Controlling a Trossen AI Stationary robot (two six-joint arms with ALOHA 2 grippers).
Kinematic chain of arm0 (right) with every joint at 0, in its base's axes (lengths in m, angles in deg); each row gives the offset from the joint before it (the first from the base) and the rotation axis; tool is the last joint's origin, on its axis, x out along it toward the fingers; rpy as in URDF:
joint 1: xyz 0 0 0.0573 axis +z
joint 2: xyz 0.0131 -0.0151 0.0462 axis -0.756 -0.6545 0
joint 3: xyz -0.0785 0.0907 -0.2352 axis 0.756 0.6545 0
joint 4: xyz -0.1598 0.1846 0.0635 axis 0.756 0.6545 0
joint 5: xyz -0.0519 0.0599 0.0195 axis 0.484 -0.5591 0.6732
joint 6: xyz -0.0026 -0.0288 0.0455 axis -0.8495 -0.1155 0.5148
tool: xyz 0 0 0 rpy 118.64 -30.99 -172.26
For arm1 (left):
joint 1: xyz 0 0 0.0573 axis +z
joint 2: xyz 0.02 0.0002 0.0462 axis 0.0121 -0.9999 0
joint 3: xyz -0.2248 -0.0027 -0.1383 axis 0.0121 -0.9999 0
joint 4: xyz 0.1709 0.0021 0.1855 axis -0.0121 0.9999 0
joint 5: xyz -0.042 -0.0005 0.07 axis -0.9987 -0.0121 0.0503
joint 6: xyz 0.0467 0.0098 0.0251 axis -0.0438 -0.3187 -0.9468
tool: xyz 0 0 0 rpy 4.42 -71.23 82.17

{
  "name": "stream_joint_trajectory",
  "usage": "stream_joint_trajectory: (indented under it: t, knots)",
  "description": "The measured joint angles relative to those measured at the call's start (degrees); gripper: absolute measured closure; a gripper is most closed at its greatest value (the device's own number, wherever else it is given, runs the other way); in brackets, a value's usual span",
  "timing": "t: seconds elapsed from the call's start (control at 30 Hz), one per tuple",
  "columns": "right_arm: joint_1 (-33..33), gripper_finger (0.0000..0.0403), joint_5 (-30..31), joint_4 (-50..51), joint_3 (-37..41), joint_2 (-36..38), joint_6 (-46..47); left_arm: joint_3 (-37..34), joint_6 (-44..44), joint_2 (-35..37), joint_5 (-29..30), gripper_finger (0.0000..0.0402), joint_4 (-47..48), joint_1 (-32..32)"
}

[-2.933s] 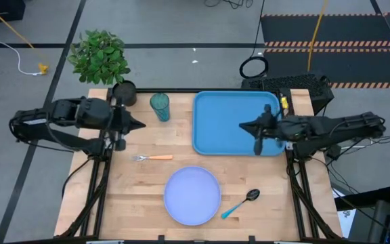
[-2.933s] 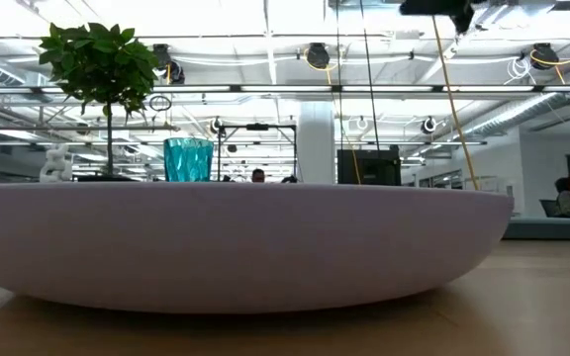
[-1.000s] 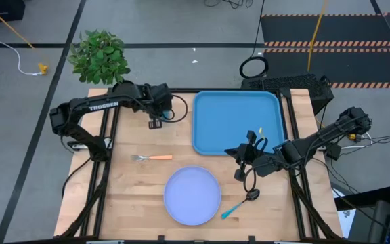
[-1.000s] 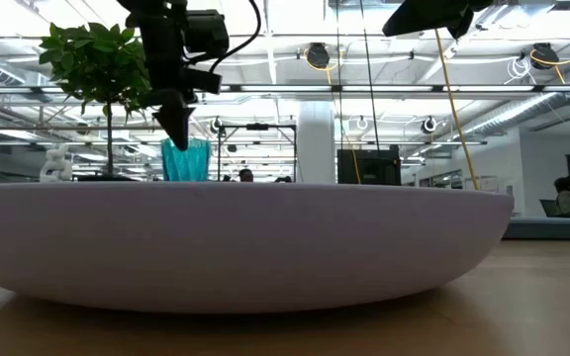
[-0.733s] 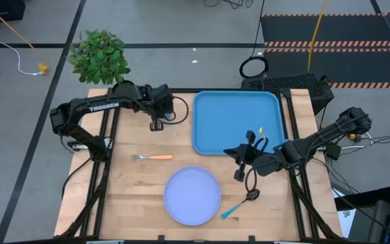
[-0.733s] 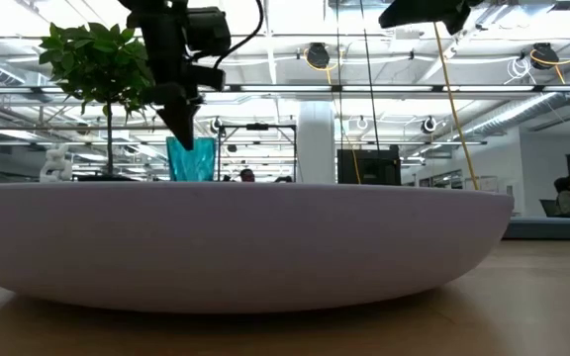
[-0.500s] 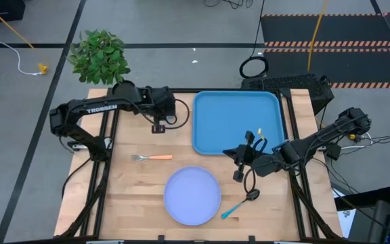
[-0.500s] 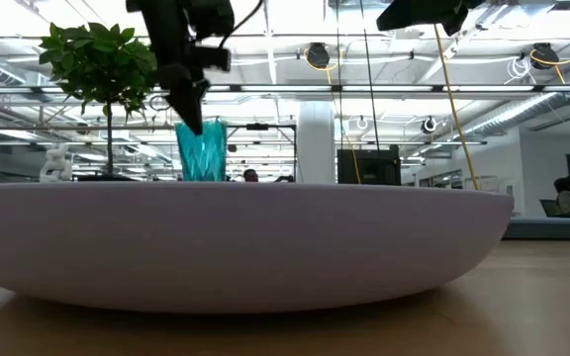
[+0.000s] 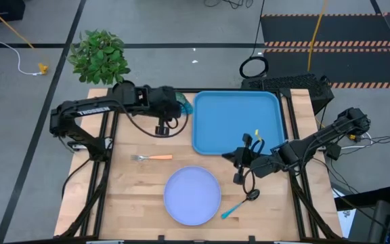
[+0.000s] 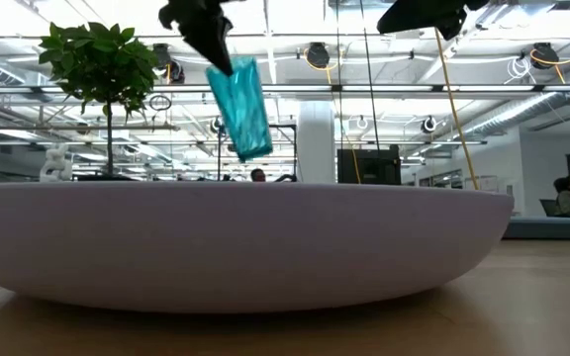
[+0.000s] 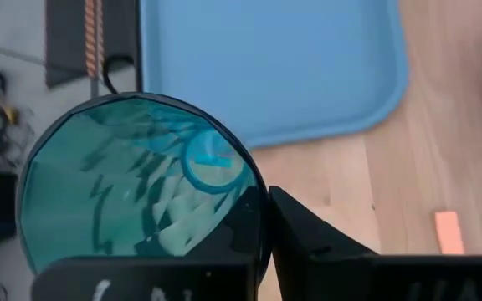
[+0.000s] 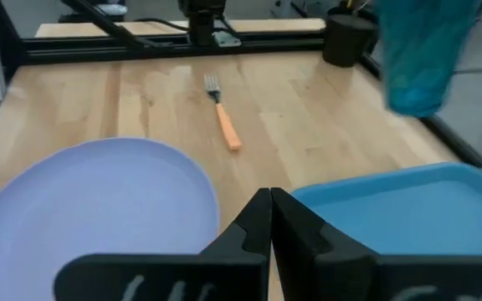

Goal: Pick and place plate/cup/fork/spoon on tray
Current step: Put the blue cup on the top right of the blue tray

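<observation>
My left gripper (image 9: 174,105) is shut on the teal cup (image 10: 240,107), which it holds up in the air at the blue tray's (image 9: 235,122) left rim. The cup also shows in the high view (image 9: 181,100). My right gripper (image 9: 237,167) is shut and empty. It hovers between the tray's near rim and the blue-handled spoon (image 9: 241,202). The lavender plate (image 9: 192,195) and the orange-handled fork (image 9: 153,157) lie flat on the table. My left gripper holds the cup at its rim (image 10: 222,65), coming from above. In the left wrist view one finger (image 11: 308,242) stands outside the cup's wall (image 11: 258,213); the other shows against the cup's mouth. The cup hangs below the fingers, tilted, clear of the table.
A green plant (image 9: 100,57) in a black pot (image 12: 346,38) stands at the far left corner, behind my left arm. Bare wood lies between the fork and the tray.
My left gripper has risen and gone toward the table's right edge, up to the tray's left rim. The cup has come off the table with it and has tipped from upright to slanting.
</observation>
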Motion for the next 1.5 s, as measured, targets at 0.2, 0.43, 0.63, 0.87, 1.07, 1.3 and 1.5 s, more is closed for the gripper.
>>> stream_joint_trajectory:
  t: [0.2, 0.43, 0.63, 0.87, 1.07, 1.3, 1.5]
  knots:
    - [0.0, 0.0403, -2.73, 0.01, 0.0, -0.02, 0.91, 2.49, -4.5, -0.5, -0.04, 0.0391, -5.34, -0.36]
    - [0.35, 0.0403, -8.83, 0.64, 0.0, -0.02, 4.86, 2.73, -10.8, -0.48, -1.28, 0.0394, -15.51, 0.11]
    - [1.94, 0.0403, -8.83, 2.44, 0.0, -0.02, 6.52, 2.73, -14.64, -0.48, -1.25, 0.0393, -21.87, 1.57]
    - [2.73, 0.0403, -8.75, 2.51, 0.0, -0.02, 6.54, 2.73, -14.76, -0.49, -4.67, 0.0391, -24.46, 3.43]
    - [2.69, 0.0403, -4.62, 2.39, -0.02, -0.02, 6.29, 2.52, -14.62, -2.69, -9.19, 0.0394, -24.48, 3.24]
    - [2.67, 0.04, 10.24, -2.23, -0.43, 0.4, 1.83, 2.38, -19.06, -5.33, -13.64, 0.039, -25.17, 0.37]
    - [2.62, 0.0368, 18.75, -0.03, -1.4, 0.44, -3.62, 2.39, -20.53, -8.05, -13.75, 0.0394, -23.14, -1.11]
